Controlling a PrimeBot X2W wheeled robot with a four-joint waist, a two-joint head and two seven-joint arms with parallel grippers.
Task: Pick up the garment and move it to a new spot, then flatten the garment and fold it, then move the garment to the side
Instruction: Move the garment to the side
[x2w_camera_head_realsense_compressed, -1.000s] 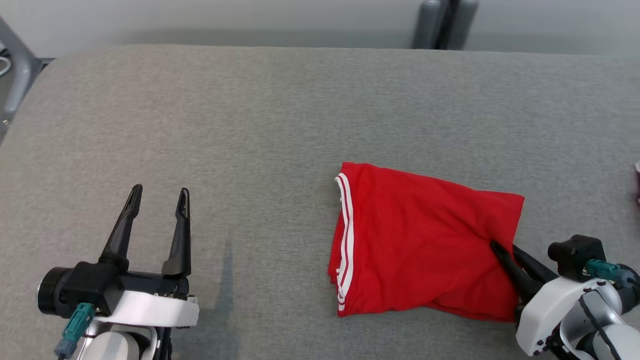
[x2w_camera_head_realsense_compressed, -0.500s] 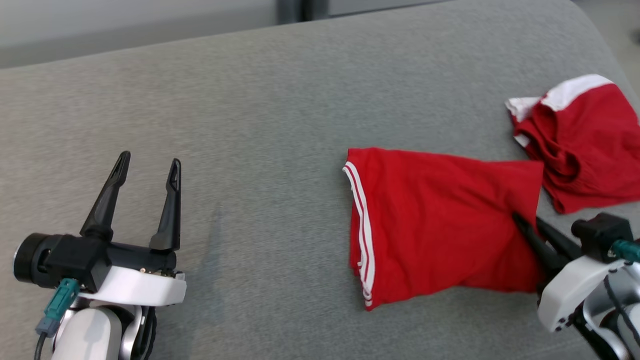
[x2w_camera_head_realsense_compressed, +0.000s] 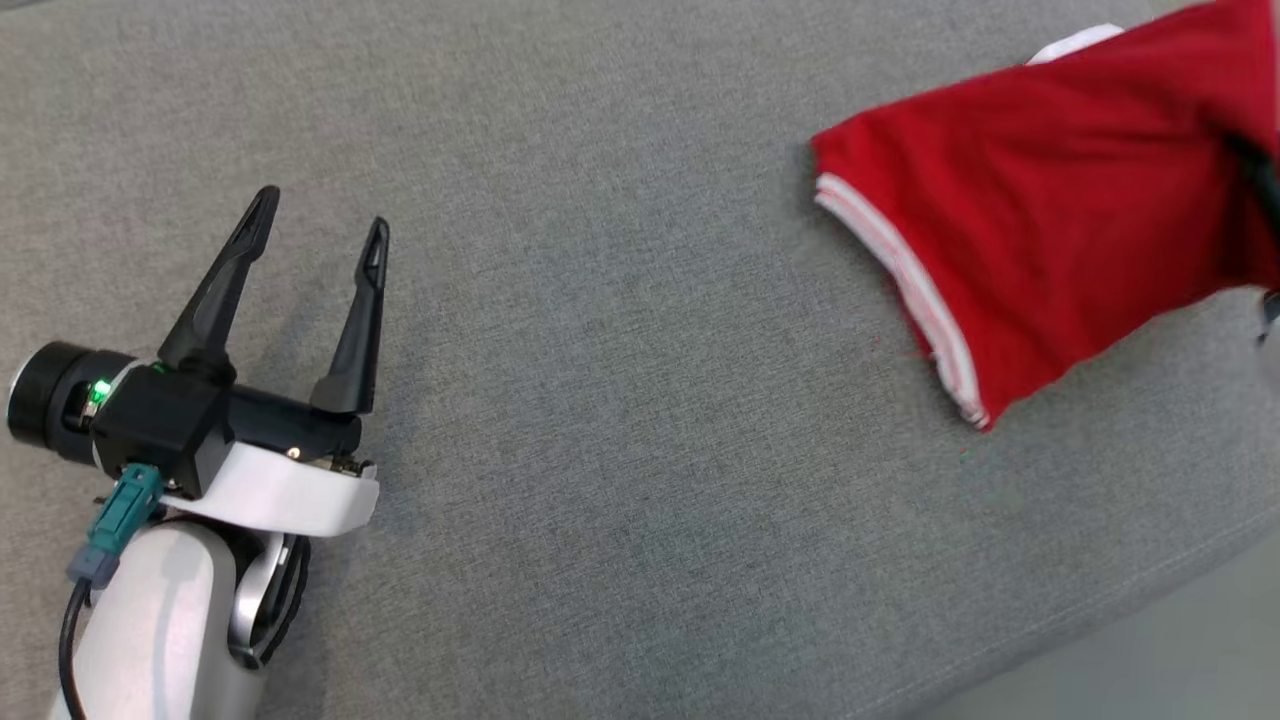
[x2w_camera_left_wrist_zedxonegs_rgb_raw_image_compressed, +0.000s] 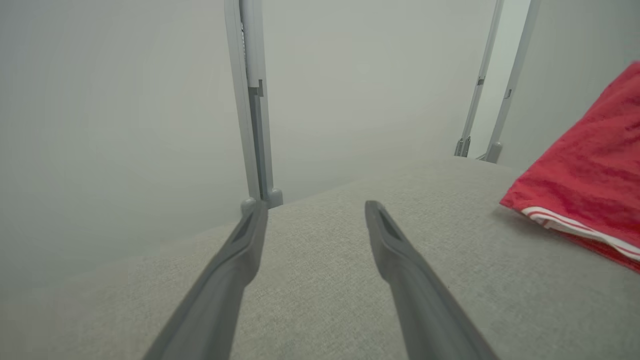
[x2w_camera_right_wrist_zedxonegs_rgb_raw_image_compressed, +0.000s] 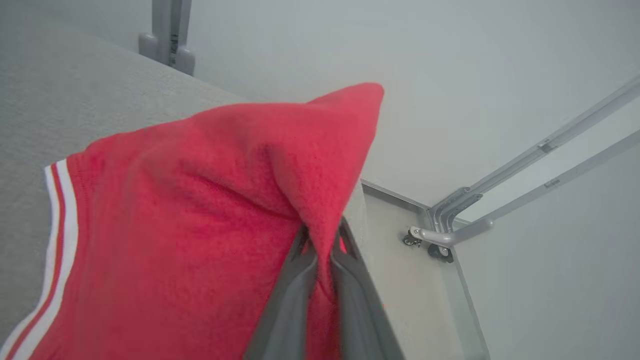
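Item 1, garment (x2w_camera_head_realsense_compressed: 1030, 200): red cloth with 2 white stripes along 1 hem. It lies at the right end of the grey padded surface (x2w_camera_head_realsense_compressed: 600, 400), well away from that surface's near edge. The head view cuts it off at the right. In the right wrist view 1 corner stands raised in a peak while the rest drapes down toward the padding. The striped hem is the low end (contact with the padding cannot be confirmed).

Item 2, right gripper (x2w_camera_right_wrist_zedxonegs_rgb_raw_image_compressed: 325, 232): its 2 dark fingers are pressed together on a fold of the garment just below the raised peak, with red cloth squeezed between them and spilling over both sides.

Item 3, left gripper (x2w_camera_head_realsense_compressed: 323, 210): well apart from the garment, off its striped-hem side, and above bare padding. Its fingers are spread wide with nothing between them, the tips pointing away from the robot.

Item 4, surroundings: a white strip of cloth (x2w_camera_head_realsense_compressed: 1075, 42) shows just past the garment's far edge; what it belongs to cannot be told. Beyond the garment's pinched corner, the right wrist view shows a grey metal frame (x2w_camera_right_wrist_zedxonegs_rgb_raw_image_compressed: 450, 225) with a small caster.
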